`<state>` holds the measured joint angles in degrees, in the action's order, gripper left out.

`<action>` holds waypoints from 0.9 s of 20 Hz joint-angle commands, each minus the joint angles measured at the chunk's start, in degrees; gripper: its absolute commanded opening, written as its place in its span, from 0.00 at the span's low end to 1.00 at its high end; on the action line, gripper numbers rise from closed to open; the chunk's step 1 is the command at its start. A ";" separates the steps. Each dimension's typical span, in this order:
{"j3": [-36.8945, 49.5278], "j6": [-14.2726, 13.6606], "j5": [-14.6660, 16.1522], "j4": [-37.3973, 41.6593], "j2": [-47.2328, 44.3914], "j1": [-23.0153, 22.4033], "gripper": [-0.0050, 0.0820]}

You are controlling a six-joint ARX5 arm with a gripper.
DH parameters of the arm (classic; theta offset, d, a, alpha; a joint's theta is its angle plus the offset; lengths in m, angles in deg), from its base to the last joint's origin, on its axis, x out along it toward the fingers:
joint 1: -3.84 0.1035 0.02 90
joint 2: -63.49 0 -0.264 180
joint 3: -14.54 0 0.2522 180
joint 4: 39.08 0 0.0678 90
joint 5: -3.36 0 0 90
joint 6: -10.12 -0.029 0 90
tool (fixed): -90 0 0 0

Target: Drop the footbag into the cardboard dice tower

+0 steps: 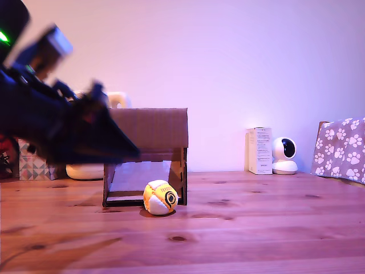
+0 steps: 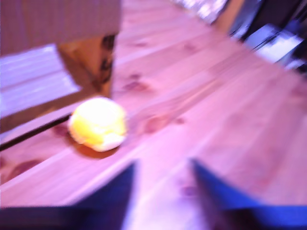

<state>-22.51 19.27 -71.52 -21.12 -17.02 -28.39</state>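
1. In the exterior view, the footbag (image 1: 160, 197) lies on the wooden table (image 1: 256, 228), just in front of the cardboard dice tower (image 1: 149, 154), at the corner of its front opening that is on the exterior view's right.
2. The footbag shows yellow and white panels and a round dark logo. It seems to touch the front edge of the tower.
3. The tower has a solid brown upper panel, and a pale ramp is visible in the opening below.
4. The dark arm comes in from the exterior view's left, blurred, and the gripper (image 1: 122, 149) ends in front of the tower's upper part, above the footbag and apart from it.
5. Behind, on the exterior view's right, stand a white box (image 1: 260, 150), a small white camera (image 1: 284, 155) and a box with paw pattern (image 1: 341, 149).
6. In the wrist view, which is blurred, the footbag (image 2: 98, 123) rests on the table (image 2: 216, 105) beside the tower (image 2: 57, 28).
7. The two blue fingers (image 2: 112, 191) of the gripper (image 2: 160, 175) stand apart with only bare table between them; the gripper is open and holds nothing.
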 commanded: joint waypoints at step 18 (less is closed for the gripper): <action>-14.75 -3.65 -4.98 10.16 -24.70 -0.20 0.87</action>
<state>-37.35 15.99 -76.44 -11.06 -40.03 -28.39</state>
